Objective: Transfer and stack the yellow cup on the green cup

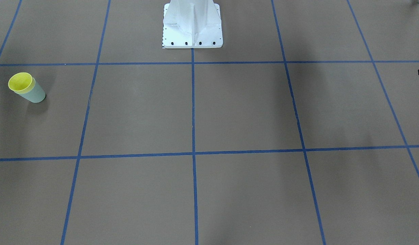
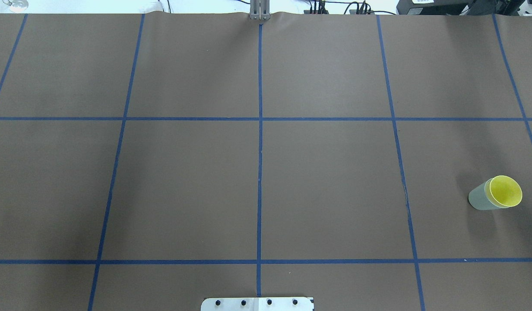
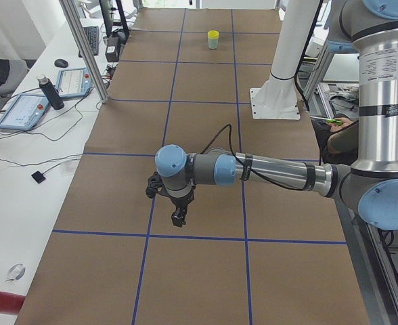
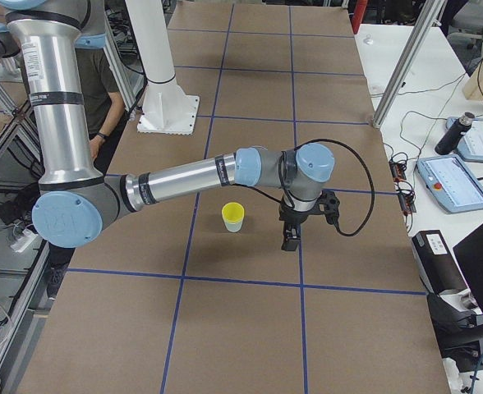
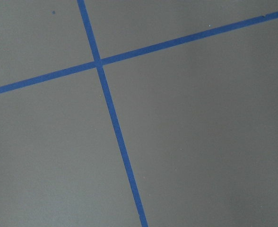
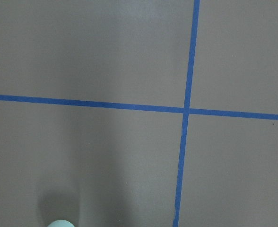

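The yellow cup point(image 2: 505, 191) sits nested upright inside the green cup point(image 2: 479, 199) near the table's right end, with only its yellow rim point(image 1: 21, 82) showing above the green cup point(image 1: 34, 94). In the exterior right view my right gripper point(image 4: 288, 243) hangs fingers-down just beside the stacked yellow cup point(image 4: 233, 213), apart from it. My left gripper point(image 3: 179, 220) hangs over the table's left part, far from the yellow cup point(image 3: 213, 35). Whether either gripper is open or shut, I cannot tell. A pale green sliver point(image 6: 59, 223) shows at the right wrist view's bottom edge.
The robot's white base point(image 1: 192, 25) stands at the table's robot-side edge. Blue tape lines point(image 2: 260, 172) divide the brown table. A side bench holds tablets point(image 3: 23, 108) and a bottle point(image 3: 50, 91). A person point(image 4: 102, 90) sits behind the robot.
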Available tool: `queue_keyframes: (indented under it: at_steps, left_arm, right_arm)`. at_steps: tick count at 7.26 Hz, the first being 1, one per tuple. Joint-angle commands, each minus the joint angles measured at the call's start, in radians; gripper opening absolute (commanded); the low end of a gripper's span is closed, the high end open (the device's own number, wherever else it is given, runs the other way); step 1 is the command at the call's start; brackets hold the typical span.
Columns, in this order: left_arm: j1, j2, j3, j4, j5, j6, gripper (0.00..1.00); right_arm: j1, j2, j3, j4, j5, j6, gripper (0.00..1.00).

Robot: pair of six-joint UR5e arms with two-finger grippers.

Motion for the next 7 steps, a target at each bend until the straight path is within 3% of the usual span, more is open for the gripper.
queue_keyframes:
  at_steps: [1, 7]
  left_arm:
    - [0.001, -0.007, 0.015, -0.001, 0.0, -0.009, 1.0]
    - [0.001, -0.014, 0.011, 0.001, -0.002, -0.007, 1.0]
  right_arm:
    - [-0.017, -0.009, 0.0, 0.001, -0.002, 0.0, 1.0]
    - [-0.037, -0.004, 0.002, 0.004, 0.002, 0.001, 1.0]
